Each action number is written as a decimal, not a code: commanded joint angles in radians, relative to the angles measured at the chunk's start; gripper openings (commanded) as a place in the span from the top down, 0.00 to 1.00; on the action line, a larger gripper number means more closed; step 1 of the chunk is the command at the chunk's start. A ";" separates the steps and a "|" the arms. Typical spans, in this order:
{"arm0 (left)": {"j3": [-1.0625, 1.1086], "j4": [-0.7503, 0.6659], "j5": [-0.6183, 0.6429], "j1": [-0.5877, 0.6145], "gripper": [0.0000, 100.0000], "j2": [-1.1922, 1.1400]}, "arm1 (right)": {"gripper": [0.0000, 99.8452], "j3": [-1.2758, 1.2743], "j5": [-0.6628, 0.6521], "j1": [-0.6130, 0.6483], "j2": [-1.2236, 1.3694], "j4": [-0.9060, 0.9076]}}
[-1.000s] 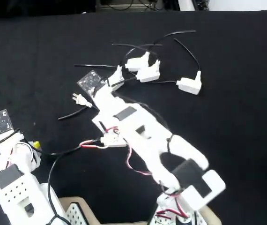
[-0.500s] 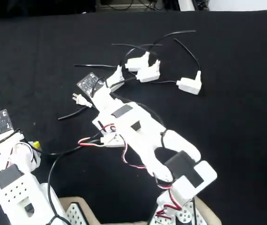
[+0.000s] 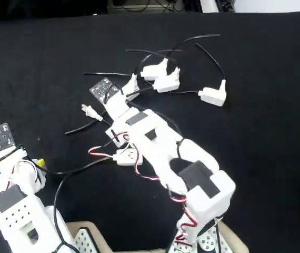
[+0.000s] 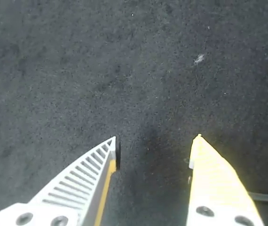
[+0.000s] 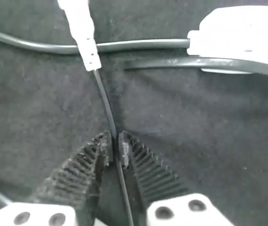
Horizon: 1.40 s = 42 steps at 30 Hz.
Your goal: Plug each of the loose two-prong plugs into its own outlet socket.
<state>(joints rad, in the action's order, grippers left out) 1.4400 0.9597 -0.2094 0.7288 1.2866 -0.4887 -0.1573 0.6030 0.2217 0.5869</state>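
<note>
- Black cloth (image 3: 255, 58) covers the whole table, with white parts and dark leads scattered across the far half.
- Right gripper (image 5: 115, 141): jaws pressed together, pinching a thin black cord (image 5: 104, 96) right at the toothed tips. It's on the lead, not on any body.
- Follow that cord straight out from the jaws and it runs into the tapered tail of a white plug (image 5: 80, 21). The plug's long axis is almost in line with the gripper.
- Just past the plug's tail, two thicker leads run roughly side by side. Off to one side sits a white socket block (image 5: 240, 30), lying crosswise to the plug.
- My read: the plug has to be swung round to face that block, and pulling it by the cord gives poor control of where it points.
- From above, that same plug (image 3: 89, 112) with bare prongs lies just beside the right arm, on the left arm's side. More socket blocks (image 3: 167, 81) cluster beyond.
- Left gripper (image 4: 155, 146): fingers partly open, nothing between them, hanging over bare cloth.
- Left arm (image 3: 10, 203) sits at the table's near corner, well apart from every plug, so the right arm is far nearer.
</note>
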 commanded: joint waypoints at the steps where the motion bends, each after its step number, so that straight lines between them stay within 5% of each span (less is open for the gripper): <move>1: -0.010 -0.020 -0.003 -0.013 0.74 0.011 | 0.99 -0.024 0.005 0.005 -0.134 0.005; 8: -0.010 -0.020 -0.003 -0.013 0.74 0.011 | 0.99 -0.159 -0.072 -0.087 -0.455 0.041; 19: -0.010 -0.020 -0.003 -0.013 0.74 0.011 | 0.99 -0.170 -0.081 -0.331 -0.829 0.519; 30: -0.010 -0.020 -0.003 -0.013 0.74 0.011 | 0.99 -0.170 -0.167 -0.634 -0.995 0.795; 34: -0.010 -0.020 -0.003 -0.013 0.74 0.011 | 0.98 -0.214 -0.141 -0.563 -0.995 0.832; 42: -0.010 -0.020 -0.003 -0.013 0.74 0.011 | 0.96 -0.311 0.226 -0.160 -0.990 0.643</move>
<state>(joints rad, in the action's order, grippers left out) 1.4400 0.9597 -0.2094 0.7288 1.2866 -0.8048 -0.0621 0.2992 -0.7526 1.3111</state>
